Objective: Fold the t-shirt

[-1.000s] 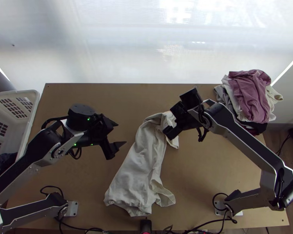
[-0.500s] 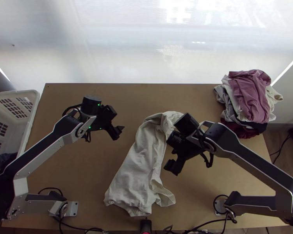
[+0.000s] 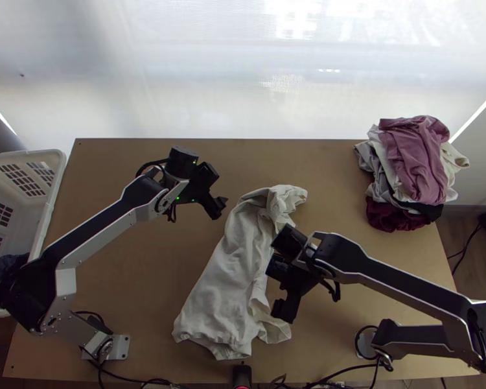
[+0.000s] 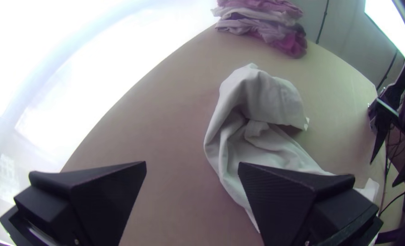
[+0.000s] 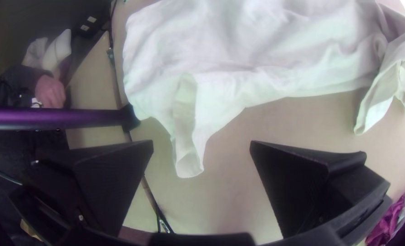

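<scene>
- Shirt (image 3: 227, 292) rumpled lengthwise on the table (image 3: 139, 285), probably light, soft and floppy.
- Sleeve (image 5: 187, 157) poking out: likely a good pinching spot.
- Right gripper (image 5: 201, 142): fingers spread, beside the shirt.
- Left gripper (image 4: 192, 165): also spread, holding nothing.

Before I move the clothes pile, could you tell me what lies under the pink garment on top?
The pink garment lies on pale garments, a black one and a dark red one; whatever their folds cover cannot be seen.
</scene>
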Controlling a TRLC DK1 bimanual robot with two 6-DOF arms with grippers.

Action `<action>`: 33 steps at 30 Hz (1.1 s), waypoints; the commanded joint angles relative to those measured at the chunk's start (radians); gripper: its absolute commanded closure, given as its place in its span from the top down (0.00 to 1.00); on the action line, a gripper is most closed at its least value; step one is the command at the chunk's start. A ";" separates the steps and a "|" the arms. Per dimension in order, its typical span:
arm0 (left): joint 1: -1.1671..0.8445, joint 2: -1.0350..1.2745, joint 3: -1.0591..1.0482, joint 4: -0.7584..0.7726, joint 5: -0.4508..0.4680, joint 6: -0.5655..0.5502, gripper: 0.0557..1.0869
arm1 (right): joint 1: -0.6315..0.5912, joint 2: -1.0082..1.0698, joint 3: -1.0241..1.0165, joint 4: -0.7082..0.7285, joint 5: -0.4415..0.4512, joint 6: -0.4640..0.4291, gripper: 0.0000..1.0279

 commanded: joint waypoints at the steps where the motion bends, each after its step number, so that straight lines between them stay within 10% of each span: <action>1: -0.019 0.038 0.077 -0.030 -0.021 -0.018 0.95 | 0.033 0.105 -0.018 0.099 -0.003 0.003 0.96; 9: -0.046 0.073 0.151 -0.044 -0.026 -0.029 0.95 | 0.055 0.161 -0.006 0.134 -0.003 0.007 0.91; 15: -0.057 0.164 0.258 -0.045 -0.026 -0.041 0.95 | 0.053 0.160 -0.052 0.180 -0.003 0.006 0.57; 21: -0.059 0.177 0.258 -0.051 -0.026 -0.049 0.95 | 0.024 0.157 -0.070 0.226 0.000 -0.001 0.03; 33: -0.099 0.246 0.244 -0.045 -0.023 -0.010 0.95 | -0.249 -0.050 -0.175 0.183 -0.001 0.009 0.03</action>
